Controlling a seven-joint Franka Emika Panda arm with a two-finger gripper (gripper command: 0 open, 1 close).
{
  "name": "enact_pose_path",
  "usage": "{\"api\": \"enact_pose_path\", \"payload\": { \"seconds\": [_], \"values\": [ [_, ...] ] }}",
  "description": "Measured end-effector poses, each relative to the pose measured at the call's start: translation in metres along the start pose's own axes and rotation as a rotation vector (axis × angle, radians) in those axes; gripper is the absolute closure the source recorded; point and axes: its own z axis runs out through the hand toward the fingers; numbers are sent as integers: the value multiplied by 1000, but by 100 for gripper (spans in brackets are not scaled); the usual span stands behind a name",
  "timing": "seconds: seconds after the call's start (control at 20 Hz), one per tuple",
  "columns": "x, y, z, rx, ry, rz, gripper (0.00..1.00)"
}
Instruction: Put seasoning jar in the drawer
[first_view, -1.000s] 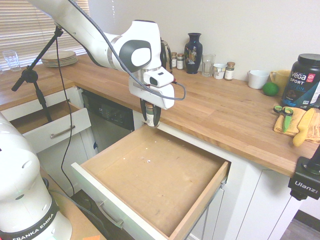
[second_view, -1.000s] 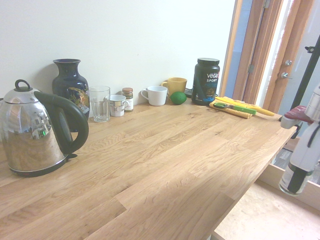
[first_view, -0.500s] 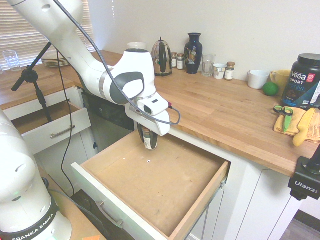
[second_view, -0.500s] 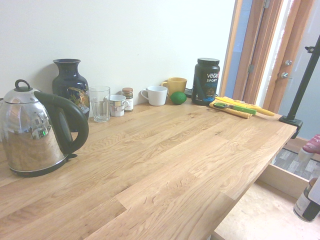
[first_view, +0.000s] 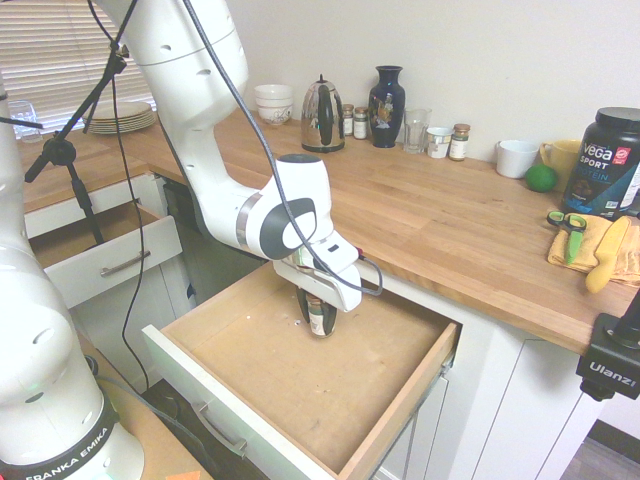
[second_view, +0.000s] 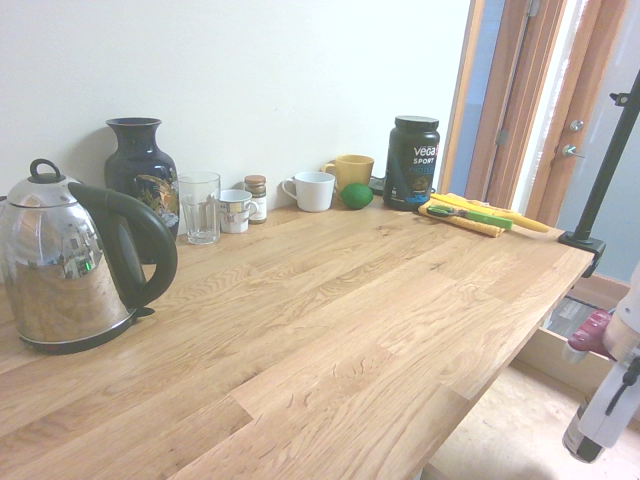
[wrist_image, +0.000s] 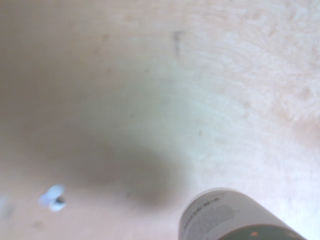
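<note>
- Gripping the seasoning jar (first_view: 321, 320), the gripper (first_view: 319, 318) hangs low inside the drawer (first_view: 400, 395).
- Jar's base seems just above the wood below; blurred.
- Releasing early could topple it.

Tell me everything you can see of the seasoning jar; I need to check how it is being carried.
The seasoning jar is a small cylindrical jar with a pale printed label, also seen close in the wrist view. It stands upright, clamped between the dark fingers of the gripper, which points straight down. It hangs low inside the open drawer, over the rear middle of the light wood bottom. Whether its base touches the wood cannot be told. Its lid shows between the fingers.
</note>
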Motion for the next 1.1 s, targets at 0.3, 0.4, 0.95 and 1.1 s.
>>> {"api": "enact_pose_path", "payload": {
  "seconds": [0.3, 0.4, 0.95, 1.1],
  "values": [
    [1, -3, 33, -20, -14, 18, 100],
    [0, -1, 42, -24, -22, 25, 100],
    [6, -2, 45, -13, -30, 49, 0],
    [7, -1, 45, -13, -30, 53, 0]
  ]
}}
